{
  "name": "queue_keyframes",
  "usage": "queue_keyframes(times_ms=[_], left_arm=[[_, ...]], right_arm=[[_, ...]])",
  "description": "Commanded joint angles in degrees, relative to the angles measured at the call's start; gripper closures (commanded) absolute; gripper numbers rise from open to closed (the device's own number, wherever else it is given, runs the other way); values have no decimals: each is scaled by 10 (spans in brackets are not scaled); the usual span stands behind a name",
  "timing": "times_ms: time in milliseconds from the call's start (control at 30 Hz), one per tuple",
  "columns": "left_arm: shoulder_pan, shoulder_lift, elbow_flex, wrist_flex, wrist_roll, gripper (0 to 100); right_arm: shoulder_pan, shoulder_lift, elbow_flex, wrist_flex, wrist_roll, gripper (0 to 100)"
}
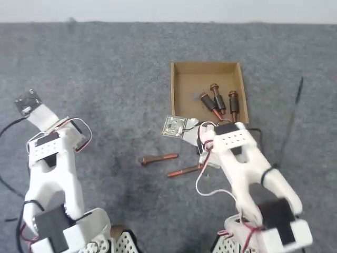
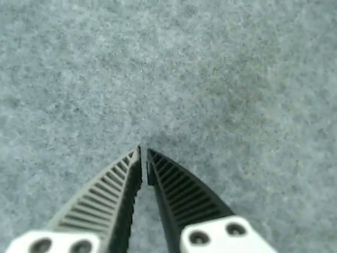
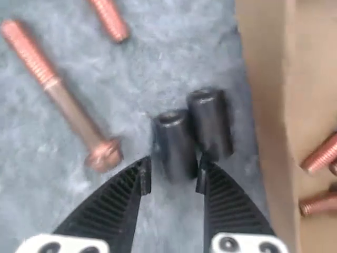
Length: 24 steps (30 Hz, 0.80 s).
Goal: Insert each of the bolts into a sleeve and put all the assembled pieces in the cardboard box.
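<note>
Two black sleeves lie side by side on the grey carpet, one (image 3: 174,145) nearer my right gripper (image 3: 172,173) and the other (image 3: 210,124) beside the box wall. That gripper is open, its fingertips flanking the near end of the closer sleeve. Two loose copper bolts (image 3: 63,97) (image 3: 108,18) lie a little farther out, also seen from above (image 1: 159,158) (image 1: 184,171). The cardboard box (image 1: 179,89) holds three assembled bolts (image 1: 220,103). My left gripper (image 2: 144,154) is shut with nothing in it, over bare carpet far to the left.
The box's cardboard wall (image 3: 268,105) runs close beside the sleeves, with bolt ends (image 3: 318,153) showing inside. A thin black cable (image 1: 289,124) lies right of the box. The left arm (image 1: 52,158) stands at the left of the carpet.
</note>
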Motion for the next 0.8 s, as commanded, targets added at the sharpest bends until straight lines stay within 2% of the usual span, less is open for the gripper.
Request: queue_keyframes(times_ms=[0,67,200,467,767], left_arm=[[-3,-4,-28,4,3,988],[-2,-4,-28,4,3,988],[-2,-2,-29,4,3,988],[-1,-2,-29,4,2,988],[0,-2,-30,4,2,988]], right_arm=[[-2,36,-30,-32,10,872],[-2,37,-40,-23,9,889],[-5,36,-40,-25,10,998],[26,-7,-42,20,1,992],[145,-128,-40,124,-119,991]])
